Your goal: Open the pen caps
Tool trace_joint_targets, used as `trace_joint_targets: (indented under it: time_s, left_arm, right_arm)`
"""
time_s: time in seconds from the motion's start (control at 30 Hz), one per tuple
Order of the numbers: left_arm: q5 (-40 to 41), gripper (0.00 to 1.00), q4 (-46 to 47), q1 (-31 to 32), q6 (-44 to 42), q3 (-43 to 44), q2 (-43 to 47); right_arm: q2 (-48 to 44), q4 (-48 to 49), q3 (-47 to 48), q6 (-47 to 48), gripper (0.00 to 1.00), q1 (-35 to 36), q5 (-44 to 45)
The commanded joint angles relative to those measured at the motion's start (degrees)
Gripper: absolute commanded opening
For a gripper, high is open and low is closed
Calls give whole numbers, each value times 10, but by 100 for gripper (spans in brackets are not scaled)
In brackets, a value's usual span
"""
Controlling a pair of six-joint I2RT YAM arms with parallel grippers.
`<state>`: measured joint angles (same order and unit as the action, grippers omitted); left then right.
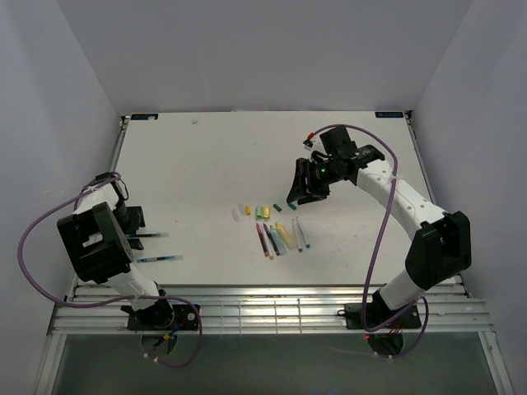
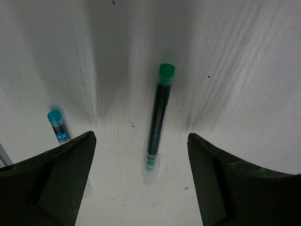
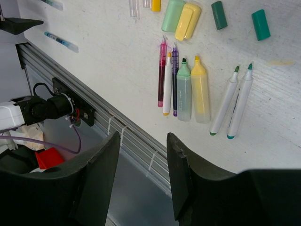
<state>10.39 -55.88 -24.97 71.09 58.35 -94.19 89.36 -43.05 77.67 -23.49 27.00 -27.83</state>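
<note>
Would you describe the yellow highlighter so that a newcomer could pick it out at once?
On the white table, find the row of uncapped pens side by side near the middle. The yellow highlighter is the chunky barrel between the pale green highlighter and a slim white marker. It alone is thick and yellow with a bared tip, unlike the shorter yellow cap beyond it.

No writing can be read anywhere: a small blue strip (image 1: 390, 114) on the surface's (image 1: 206, 164) far edge beyond the right tool (image 1: 295, 197), and a second blue strip (image 1: 143, 117) far to that tool's left, are too tiny to make out.
</note>
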Motion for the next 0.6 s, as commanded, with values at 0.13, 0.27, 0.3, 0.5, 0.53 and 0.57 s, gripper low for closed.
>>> trace_joint_targets:
  time_s: [0.13, 0.27, 0.3, 0.5, 0.53, 0.57]
  left_arm:
    - [7, 81, 15, -3, 24, -2, -18]
    - [13, 74, 22, -5, 26, -14, -22]
    - [13, 72, 23, -5, 24, -17, -24]
    - [16, 55, 31, -5, 12, -12, -42]
    - [16, 46, 34, -5, 9, -12, -44]
    - [14, 41, 36, -5, 5, -12, -46]
  right_arm:
    - [4, 12, 0, 17, 51, -2, -13]
    - [4, 11, 0, 19, 51, -1, -11]
    - [2, 11, 0, 19, 51, -3, -9]
    - [-8, 5, -4, 21, 51, -4, -2]
    - [-9, 5, -5, 21, 51, -4, 0]
    - [-13, 4, -5, 21, 51, -4, 1]
